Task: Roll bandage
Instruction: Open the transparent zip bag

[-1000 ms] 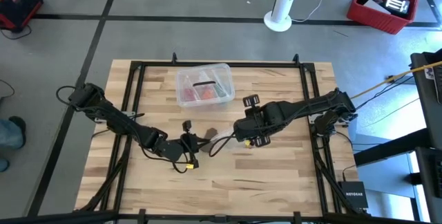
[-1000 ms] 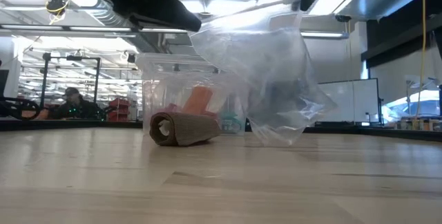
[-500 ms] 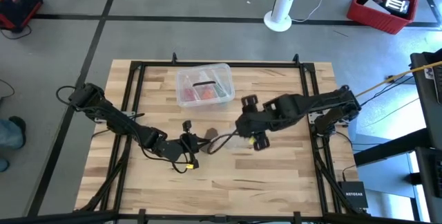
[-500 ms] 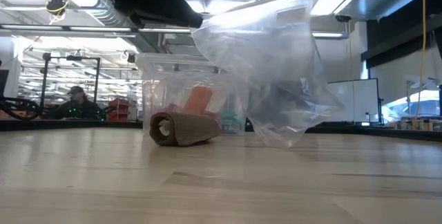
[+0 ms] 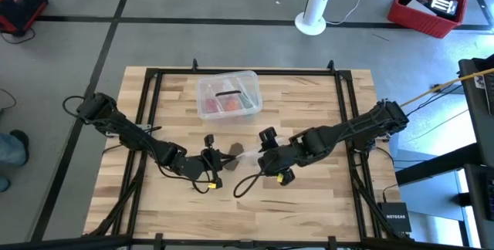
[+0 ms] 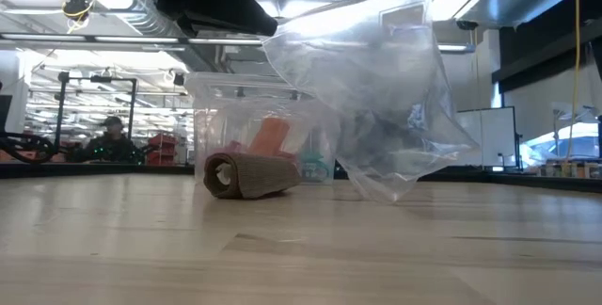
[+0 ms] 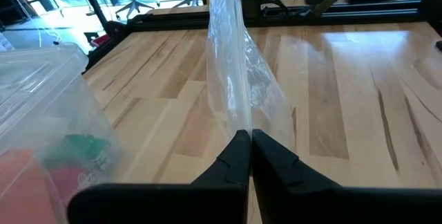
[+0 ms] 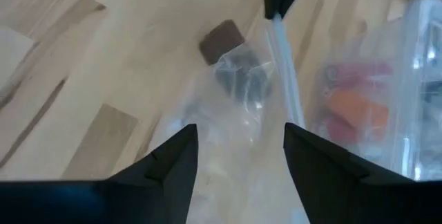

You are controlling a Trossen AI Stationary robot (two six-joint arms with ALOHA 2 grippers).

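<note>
The left gripper [image 7: 250,140] had its 2 fingers clenched on an edge of the clear plastic bag [image 6: 376,98], which hung above the tabletop [image 5: 309,204]. The right gripper [image 8: 238,148] faced it with fingers spread apart, the bag lying between them, untouched as far as could be seen. The bandage [image 6: 250,174] lay rolled on the tabletop under the left gripper's fingertips, before the plastic box [image 5: 228,93].

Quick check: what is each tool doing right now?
Left tool: shut on the clear plastic bag.
Right tool: open, holding nothing, hovering over the bag.
</note>
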